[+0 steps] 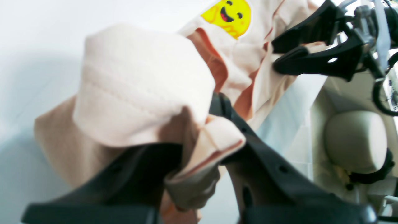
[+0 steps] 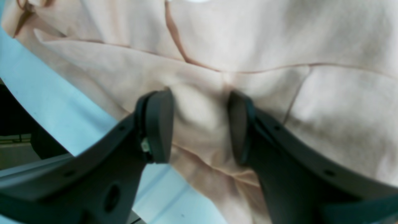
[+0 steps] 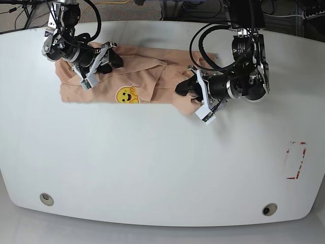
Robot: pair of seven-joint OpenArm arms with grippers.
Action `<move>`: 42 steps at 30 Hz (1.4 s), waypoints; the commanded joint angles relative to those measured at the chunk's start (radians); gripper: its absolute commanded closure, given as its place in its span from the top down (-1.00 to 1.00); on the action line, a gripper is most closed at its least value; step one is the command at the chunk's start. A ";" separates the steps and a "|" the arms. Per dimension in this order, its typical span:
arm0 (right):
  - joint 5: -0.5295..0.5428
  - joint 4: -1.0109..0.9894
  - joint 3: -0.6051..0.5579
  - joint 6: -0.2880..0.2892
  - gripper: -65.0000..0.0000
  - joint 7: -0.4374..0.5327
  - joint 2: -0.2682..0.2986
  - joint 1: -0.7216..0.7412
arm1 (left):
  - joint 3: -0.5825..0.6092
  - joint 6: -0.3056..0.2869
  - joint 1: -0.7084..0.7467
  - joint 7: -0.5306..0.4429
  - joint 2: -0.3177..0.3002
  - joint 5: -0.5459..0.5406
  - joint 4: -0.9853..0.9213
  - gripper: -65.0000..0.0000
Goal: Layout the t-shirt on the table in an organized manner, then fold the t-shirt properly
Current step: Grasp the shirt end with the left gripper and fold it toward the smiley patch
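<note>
The peach, soft-fabric short-sleeved t-shirt [image 3: 137, 84] lies rumpled on the far part of the large glossy white table [image 3: 152, 162], well away from the near edge. Its long axis runs across the table from side to side in the base view, and it is bunched and creased rather than spread flat. The small yellow smiley-face print [image 3: 127, 95] faces up near the shirt's near edge, closer to the end on that view's left. That end reaches under the right arm's black gripper [image 3: 104, 59]; the opposite end is gathered up at the left arm's black gripper [image 3: 189, 87].

In the left wrist view a thick fold of hemmed cloth [image 1: 143, 87] rises in front of the left gripper [image 1: 199, 146], and a bunched strip of it passes down between the two black fingers [image 1: 267, 168], which are drawn close together and clamp it. The smiley print [image 1: 227, 15] shows further along the shirt, beside the right gripper [image 1: 279, 56], whose tips rest on the cloth.

In the right wrist view the shirt [image 2: 248, 46] fills most of the picture, with seams and creases running across it. The right gripper [image 2: 200, 124] stands with its jaws partly apart, a pad [image 2: 158, 124] on either side of a raised ridge of fabric. The pads press into the cloth, but whether they actually pinch that ridge I cannot tell.

Two round grommet holes [image 3: 46, 199] sit near the table's near edge, and a red dashed rectangle mark [image 3: 296, 160] lies toward the base view's right
</note>
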 commanded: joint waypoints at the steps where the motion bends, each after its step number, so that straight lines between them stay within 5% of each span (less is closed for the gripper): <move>1: -0.006 0.012 0.002 -0.005 -0.15 -0.012 0.006 0.003 | 0.001 -0.001 -0.013 -0.017 0.023 -0.029 0.012 -0.86; 12: -0.006 0.012 0.002 -0.005 -0.15 -0.012 0.006 0.010 | 0.079 -0.001 -0.030 -0.012 0.075 0.026 0.020 0.09; 20: -0.006 0.011 0.002 -0.005 -0.15 -0.013 0.005 0.015 | 0.125 -0.001 -0.093 0.024 0.061 -0.095 0.021 0.05; 34: -0.006 0.012 0.002 -0.005 -0.15 -0.013 -0.014 0.017 | 0.019 -0.001 -0.107 0.024 -0.161 -0.144 0.012 0.03; 42: -0.014 0.012 0.002 -0.005 -0.15 -0.013 -0.040 0.021 | 0.059 -0.001 -0.064 -0.004 -0.223 -0.130 0.001 -0.50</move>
